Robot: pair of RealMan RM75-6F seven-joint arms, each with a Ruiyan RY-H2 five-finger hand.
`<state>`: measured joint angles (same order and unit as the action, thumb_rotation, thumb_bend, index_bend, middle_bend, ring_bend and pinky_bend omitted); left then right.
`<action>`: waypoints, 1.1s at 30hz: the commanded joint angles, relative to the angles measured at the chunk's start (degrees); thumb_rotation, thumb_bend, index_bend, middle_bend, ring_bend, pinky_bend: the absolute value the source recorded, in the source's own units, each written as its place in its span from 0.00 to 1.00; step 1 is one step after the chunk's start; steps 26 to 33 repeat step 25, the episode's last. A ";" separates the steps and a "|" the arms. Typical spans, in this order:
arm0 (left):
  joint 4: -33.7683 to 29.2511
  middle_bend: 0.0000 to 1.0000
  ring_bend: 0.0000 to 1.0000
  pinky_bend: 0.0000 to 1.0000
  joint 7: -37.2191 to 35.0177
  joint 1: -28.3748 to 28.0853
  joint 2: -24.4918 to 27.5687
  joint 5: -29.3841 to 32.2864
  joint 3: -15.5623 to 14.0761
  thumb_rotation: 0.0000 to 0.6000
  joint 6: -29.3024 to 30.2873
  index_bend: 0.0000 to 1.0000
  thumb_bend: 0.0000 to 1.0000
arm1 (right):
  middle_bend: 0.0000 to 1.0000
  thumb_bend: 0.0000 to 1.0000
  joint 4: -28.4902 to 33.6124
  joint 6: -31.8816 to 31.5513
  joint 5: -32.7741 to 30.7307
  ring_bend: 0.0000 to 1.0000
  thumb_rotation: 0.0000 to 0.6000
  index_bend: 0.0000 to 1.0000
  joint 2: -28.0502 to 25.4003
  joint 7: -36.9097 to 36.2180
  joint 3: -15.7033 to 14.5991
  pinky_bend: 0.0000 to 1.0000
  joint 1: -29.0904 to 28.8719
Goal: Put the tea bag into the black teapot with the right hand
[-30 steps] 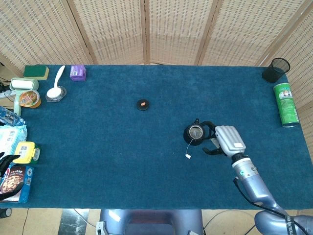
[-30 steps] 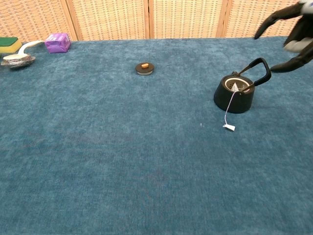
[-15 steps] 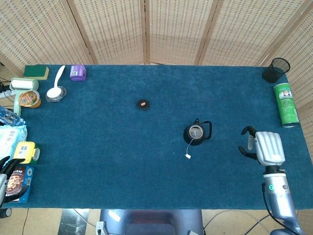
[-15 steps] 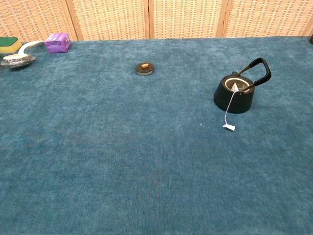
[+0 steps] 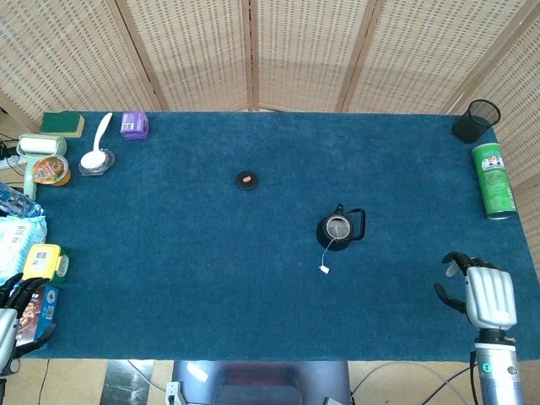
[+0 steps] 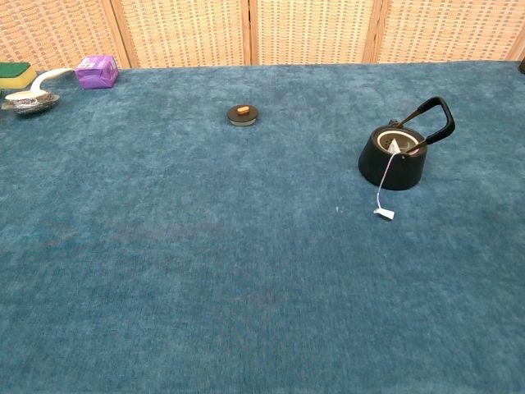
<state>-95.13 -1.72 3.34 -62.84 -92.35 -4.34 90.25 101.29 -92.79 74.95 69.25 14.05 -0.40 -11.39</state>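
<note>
A blue carpeted table (image 5: 253, 278) stands in front of woven cane screens (image 5: 295, 51). My right hand (image 5: 483, 295) hovers over the near right corner of the table, its dark fingers (image 5: 452, 272) loosely spread and holding nothing; the chest view does not show it. My left hand (image 5: 15, 305) sits at the near left edge, fingers apart, just over a snack packet (image 5: 35, 308), and I cannot tell whether it touches it.

Well away from my right hand, toward the middle, the black teapot (image 5: 339, 228) stands upright with its lid off and its handle raised. The tea bag (image 6: 394, 146) rests inside the open top, its string hanging over the front wall and its white tag (image 6: 384, 213) lying on the carpet just beside the pot. The pot's lid (image 5: 246, 180) lies further back and to the left, well apart.

At the far right stand a green can (image 5: 494, 180) and a black mesh cup (image 5: 477, 121). Along the left side are a purple box (image 5: 134, 125), a white spoon (image 5: 97, 145), a green sponge (image 5: 62, 123) and a yellow box (image 5: 42, 261).
</note>
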 commanded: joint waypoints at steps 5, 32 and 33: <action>-0.42 0.19 0.08 0.13 0.01 0.19 -0.27 -1.89 -0.74 1.00 0.48 0.18 0.29 | 0.52 0.29 -0.67 -2.07 1.64 0.51 1.00 0.41 0.50 -1.50 -1.22 0.52 4.21; -3.27 0.19 0.08 0.13 1.93 -2.36 0.17 -2.19 0.42 1.00 -2.21 0.18 0.29 | 0.51 0.30 -2.49 0.52 2.97 0.51 1.00 0.41 0.87 -4.87 1.99 0.50 6.89; -3.27 0.19 0.08 0.13 1.93 -2.36 0.17 -2.19 0.42 1.00 -2.21 0.18 0.29 | 0.51 0.30 -2.49 0.52 2.97 0.51 1.00 0.41 0.87 -4.87 1.99 0.50 6.89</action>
